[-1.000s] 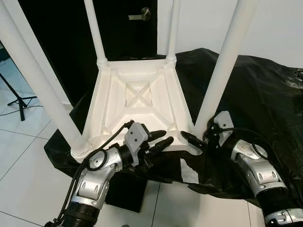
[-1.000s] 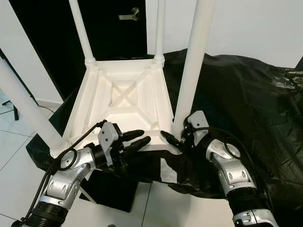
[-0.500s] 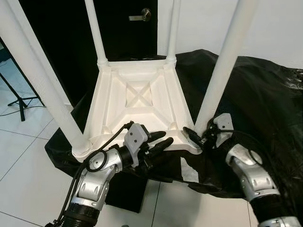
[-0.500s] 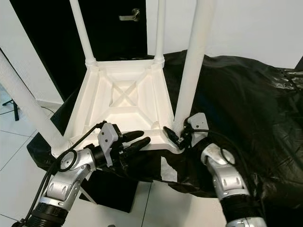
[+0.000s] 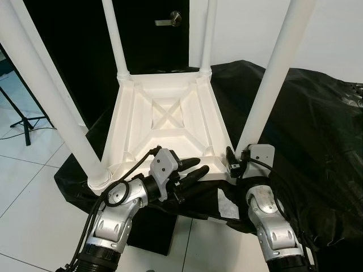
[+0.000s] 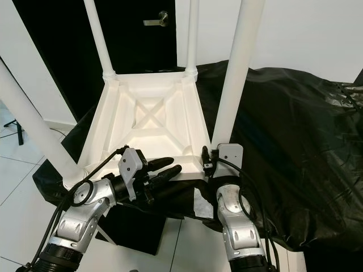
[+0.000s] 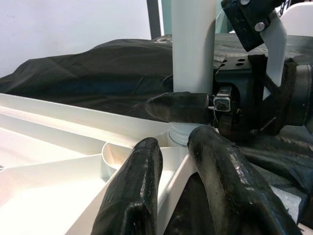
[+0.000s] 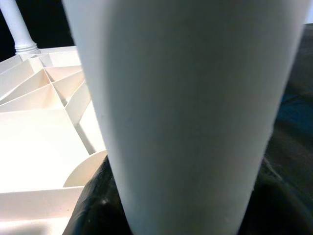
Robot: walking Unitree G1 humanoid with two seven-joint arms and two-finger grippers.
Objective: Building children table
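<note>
- On the black sheet that covers the worktop, the white children's table lies upside down, its ribbed underside facing up and its four legs standing upward
- At the near edge of the table the left hand rests, its two fingers slightly spread, one finger lying on the white rim and the other just outside it; it pinches nothing
- The left hand sits where it was a second ago, with no visible shift
- The right hand is at the base of the near right leg, one finger pressed against the leg just above its collar
- In the right wrist view the leg stands between the fingers and close against the camera, so the hand is clasped around the leg
- A second ago the right forearm reached in from the far right with the hand pointing at the table corner; it has since swung in beneath the leg and now stands nearly upright below it
- The near left leg and the two far legs are seated in their corners
- Behind the table are a dark door with a lever handle and a white wall
</note>
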